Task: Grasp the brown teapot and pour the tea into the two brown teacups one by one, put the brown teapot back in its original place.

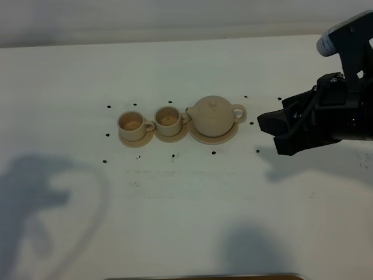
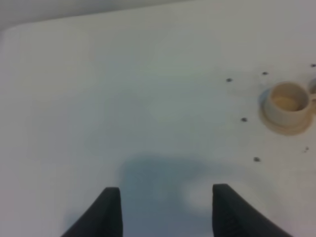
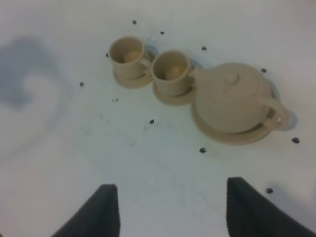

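- The right tool (image 1: 269, 133) hovers over the counter (image 1: 186, 221) near the tea set, touching nothing, its fingers spread and empty.
- Closest to it, the brown teapot (image 1: 213, 115) sits upright with its lid on, on the wide saucer (image 1: 201, 139). The loop handle (image 1: 239, 113) faces that tool and is the likely place to pinch.
- I judge the pot stiff, glazed, slippery and breakable. Tea inside would weigh it towards the body, so it wants a firm hold.
- Beyond the spout stand the nearer teacup (image 1: 168, 118) and then the farther teacup (image 1: 132, 123), each on a small saucer.
- The left tool (image 2: 165, 212) is also spread and empty, well apart from the set.
- No brand or writing is readable, only dark dots (image 1: 173, 156) on the counter.
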`<state>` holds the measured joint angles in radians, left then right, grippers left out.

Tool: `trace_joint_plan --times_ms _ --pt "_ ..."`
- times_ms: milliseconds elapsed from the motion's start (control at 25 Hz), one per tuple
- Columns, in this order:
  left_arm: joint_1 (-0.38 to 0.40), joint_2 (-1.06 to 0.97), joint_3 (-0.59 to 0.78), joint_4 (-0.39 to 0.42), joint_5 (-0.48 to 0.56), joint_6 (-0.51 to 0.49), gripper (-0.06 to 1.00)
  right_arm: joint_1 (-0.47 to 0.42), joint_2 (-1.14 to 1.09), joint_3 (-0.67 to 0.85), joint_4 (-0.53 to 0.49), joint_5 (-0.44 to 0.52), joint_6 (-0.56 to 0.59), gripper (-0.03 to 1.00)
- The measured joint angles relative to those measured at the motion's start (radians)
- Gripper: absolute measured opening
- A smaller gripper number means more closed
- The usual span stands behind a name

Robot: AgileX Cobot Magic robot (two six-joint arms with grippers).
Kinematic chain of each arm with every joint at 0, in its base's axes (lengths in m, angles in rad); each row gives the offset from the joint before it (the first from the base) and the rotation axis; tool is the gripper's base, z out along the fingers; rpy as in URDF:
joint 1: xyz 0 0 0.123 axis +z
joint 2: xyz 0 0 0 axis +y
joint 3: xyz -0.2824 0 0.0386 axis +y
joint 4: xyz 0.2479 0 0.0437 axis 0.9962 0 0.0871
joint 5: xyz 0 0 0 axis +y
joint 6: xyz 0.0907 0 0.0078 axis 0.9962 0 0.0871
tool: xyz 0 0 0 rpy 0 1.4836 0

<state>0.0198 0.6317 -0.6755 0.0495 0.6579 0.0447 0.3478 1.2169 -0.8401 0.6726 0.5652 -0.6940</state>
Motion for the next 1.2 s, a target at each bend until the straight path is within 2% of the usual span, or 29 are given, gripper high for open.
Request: trace_joint_plan --times_ms 200,440,840,1000,1200 --pt "0.0 -0.097 0.005 0.041 0.056 -0.053 0.48 0.0 0.01 0.0 0.0 0.004 0.0 0.46" --pt "0.0 -0.234 0.104 0.045 0.103 -0.087 0.48 0.0 0.011 0.0 0.001 0.007 0.0 0.46" --pt "0.0 -0.518 0.151 0.04 0.371 -0.114 0.48 0.0 0.02 0.0 0.002 0.01 0.001 0.46" --pt "0.0 -0.617 0.152 -0.002 0.401 -0.115 0.48 0.0 0.039 -0.001 0.002 0.009 0.001 0.46" --pt "0.0 -0.634 0.205 -0.018 0.408 -0.113 0.48 0.0 0.125 -0.001 0.015 0.009 -0.013 0.46"
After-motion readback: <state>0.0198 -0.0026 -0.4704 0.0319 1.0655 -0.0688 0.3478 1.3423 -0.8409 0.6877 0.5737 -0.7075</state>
